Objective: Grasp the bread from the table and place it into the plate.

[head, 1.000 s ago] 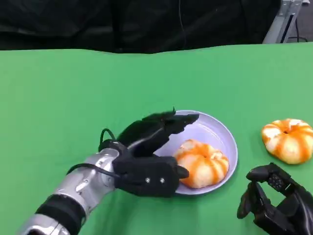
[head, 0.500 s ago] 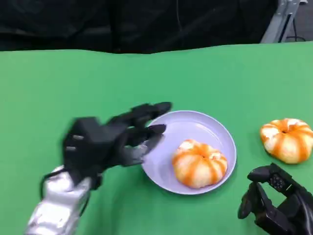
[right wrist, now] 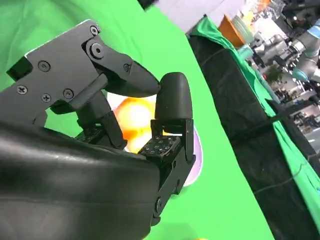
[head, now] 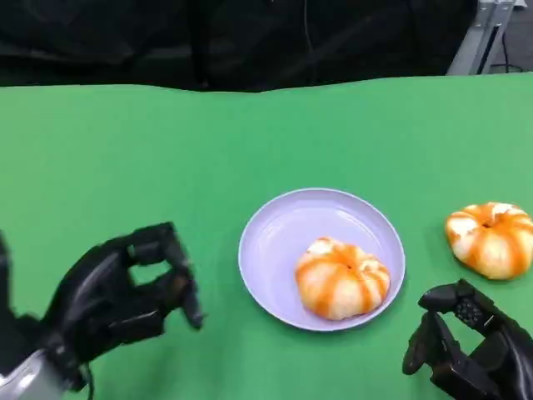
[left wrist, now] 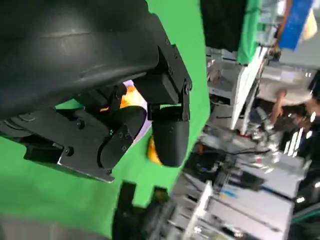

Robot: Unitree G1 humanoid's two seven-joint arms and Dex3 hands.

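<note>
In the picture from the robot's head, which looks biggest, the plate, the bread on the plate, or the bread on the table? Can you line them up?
1. The plate looks biggest.
2 and 3. The bread on the plate and the bread on the table look about alike, so I can't rank them; the table one is cut off at the picture's edge.

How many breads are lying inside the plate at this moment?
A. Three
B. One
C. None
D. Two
B: one bread lies inside the plate, while the second bread rests on the table to the side of it, apart from the rim.
</note>
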